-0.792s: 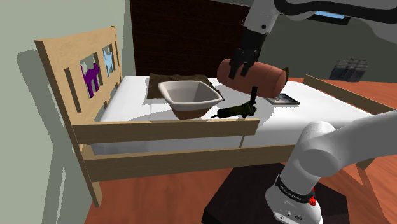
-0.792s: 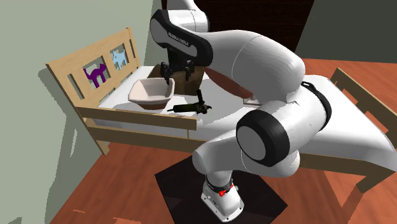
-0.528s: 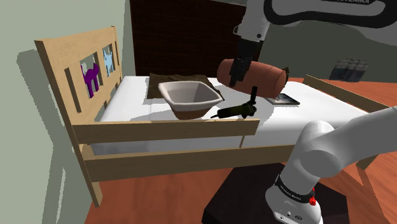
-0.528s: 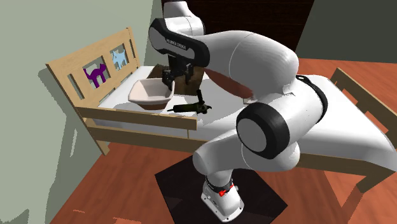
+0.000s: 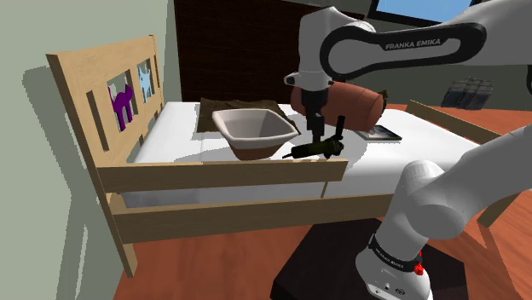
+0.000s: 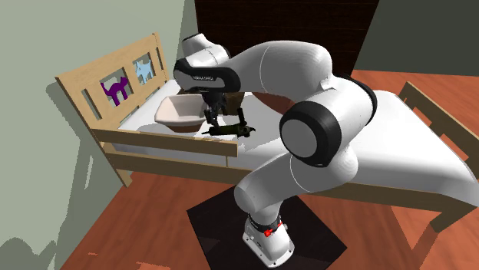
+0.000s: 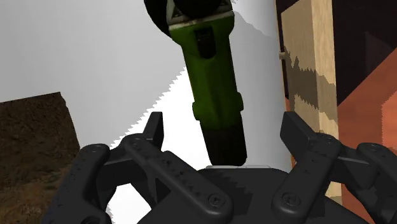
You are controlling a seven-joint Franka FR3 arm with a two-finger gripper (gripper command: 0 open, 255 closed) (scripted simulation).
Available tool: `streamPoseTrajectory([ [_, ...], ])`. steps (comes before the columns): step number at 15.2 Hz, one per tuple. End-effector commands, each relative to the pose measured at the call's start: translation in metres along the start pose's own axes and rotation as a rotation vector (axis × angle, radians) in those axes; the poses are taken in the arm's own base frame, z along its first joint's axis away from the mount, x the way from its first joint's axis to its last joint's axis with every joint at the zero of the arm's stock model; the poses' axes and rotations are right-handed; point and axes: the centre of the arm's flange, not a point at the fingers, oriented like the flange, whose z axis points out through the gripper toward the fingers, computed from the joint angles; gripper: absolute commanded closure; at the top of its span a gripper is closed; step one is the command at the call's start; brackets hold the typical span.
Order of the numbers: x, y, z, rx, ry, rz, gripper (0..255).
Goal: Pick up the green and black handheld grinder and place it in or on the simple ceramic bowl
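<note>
The green and black handheld grinder lies on its side on the white mattress, next to the wooden side rail. A squarish bowl, pale inside with a brown base, stands just beside it toward the headboard. My black gripper points down directly over the grinder, close above it. In the wrist view the gripper is open. The grinder's green body runs between the two fingers, and neither finger touches it.
A brown bolster lies behind the gripper, with a dark flat thing beside it. A brown cushion sits behind the bowl. The wooden rail borders the mattress in front, and the headboard with cat cut-outs rises beyond the bowl.
The arm has bent over and the gripper has come down from in front of the bolster to just above the grinder. Grinder and bowl have not moved.
</note>
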Motion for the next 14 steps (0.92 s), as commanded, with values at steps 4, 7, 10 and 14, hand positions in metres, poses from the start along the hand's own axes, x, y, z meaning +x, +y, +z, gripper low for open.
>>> streamPoseTrajectory([
  [4,0.001,-0.001,0.029,-0.005,-0.011,-0.029,0],
  [7,0.001,-0.001,0.042,-0.005,-0.011,-0.029,0],
  [10,0.001,-0.001,0.042,-0.005,-0.011,-0.029,0],
  [14,0.001,-0.001,0.042,-0.005,-0.011,-0.029,0],
])
